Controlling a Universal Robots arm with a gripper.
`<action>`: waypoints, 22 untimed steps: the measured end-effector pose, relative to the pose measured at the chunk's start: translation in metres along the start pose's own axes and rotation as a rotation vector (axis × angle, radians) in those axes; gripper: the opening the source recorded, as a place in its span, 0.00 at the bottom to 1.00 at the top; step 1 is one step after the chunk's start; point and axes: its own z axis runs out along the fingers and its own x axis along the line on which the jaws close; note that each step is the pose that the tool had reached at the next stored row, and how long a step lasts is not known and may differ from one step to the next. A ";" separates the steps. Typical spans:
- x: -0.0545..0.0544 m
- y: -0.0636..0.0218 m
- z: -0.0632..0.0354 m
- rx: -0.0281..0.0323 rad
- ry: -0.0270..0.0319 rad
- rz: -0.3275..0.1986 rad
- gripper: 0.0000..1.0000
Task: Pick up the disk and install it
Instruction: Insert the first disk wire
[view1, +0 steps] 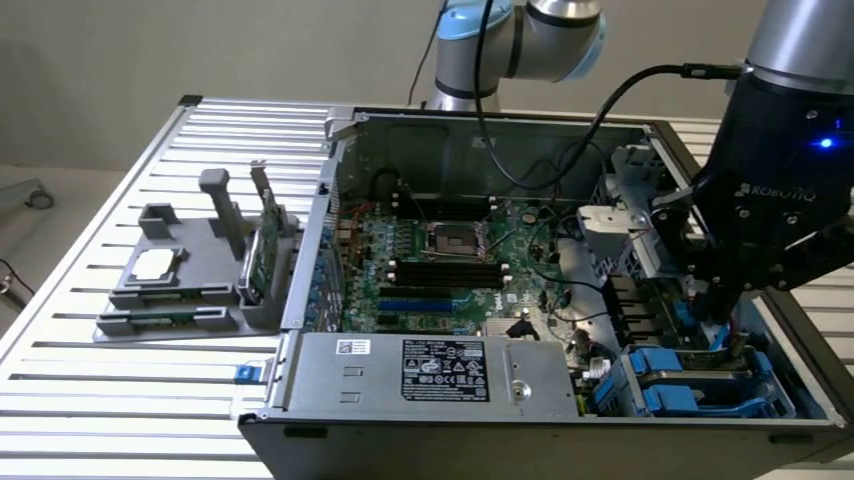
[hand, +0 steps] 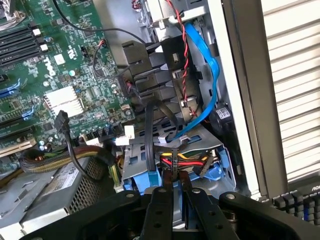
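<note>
Reaching deep into an open computer case (view1: 350, 160), the arm's claw (hand: 173, 177) hangs with its fingers drawn nearly together, only a thin slit between them. Whether they nip anything cannot be made out. Just beneath the claw, in the drive cage at the corner of the case, sits the disk (view1: 674, 368), framed by its blue rails, with a bundle of red, yellow and black wires (hand: 182, 161) running in right beyond the fingertips.

Well away from the claw, across the motherboard (view1: 441, 250) and outside the case, a grey holder (view1: 187, 300) on the slatted surface (view1: 107, 390) carries a green circuit card (view1: 271, 235) and a flat silver square piece (view1: 154, 265), with no drive among them.

By the look of it, the pick-up and the carry are done and the disk is in its bay. What seems left is the seating: the pictures do not show whether it is pushed fully home.
</note>
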 end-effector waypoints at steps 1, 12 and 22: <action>0.000 0.0001 0.0006 0.0008 0.0001 0.002 0.17; 0.001 0.0009 0.0050 0.0116 -0.0003 0.018 0.31; -0.002 0.0020 0.0055 0.0238 0.0047 0.057 0.37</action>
